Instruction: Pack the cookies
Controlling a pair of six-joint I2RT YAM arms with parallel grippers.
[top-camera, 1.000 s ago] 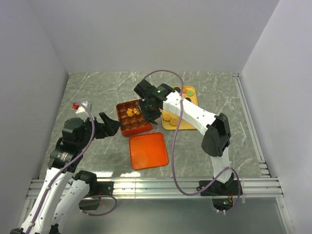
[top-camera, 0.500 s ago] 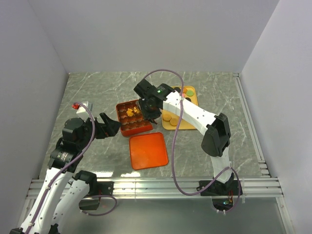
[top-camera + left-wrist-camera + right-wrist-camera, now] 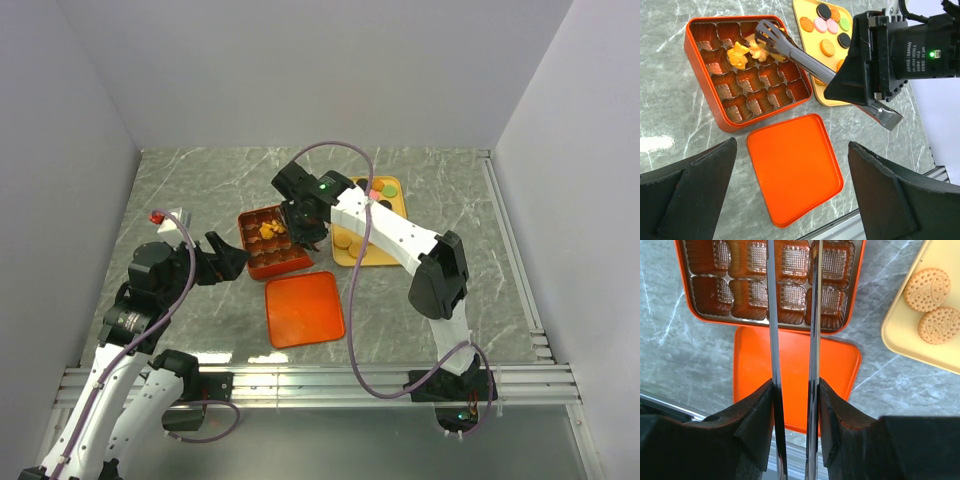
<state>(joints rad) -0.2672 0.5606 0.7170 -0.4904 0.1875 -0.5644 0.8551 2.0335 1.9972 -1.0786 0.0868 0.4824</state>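
Observation:
Cookies [image 3: 345,242] lie on a yellow tray [image 3: 392,197]; in the left wrist view they are tan, pink, black and green [image 3: 827,47]. Two tan ones show in the right wrist view [image 3: 926,289]. A few orange cookies [image 3: 740,54] sit in the gridded orange-red box [image 3: 296,262]. My right gripper [image 3: 305,222] is shut on metal tongs [image 3: 790,47], whose tips hang over the box's cookies with their arms [image 3: 772,315] apart and nothing between them. My left gripper [image 3: 792,195] is open and empty, left of the box and the lid [image 3: 792,167].
The flat orange-red lid [image 3: 304,308] lies on the marble table in front of the box. The tray stands right of the box, with a small gap between them. White walls enclose the table on three sides; a metal rail runs along the near edge.
My right arm has shifted slightly left over the box with the tongs. My left arm has not moved.

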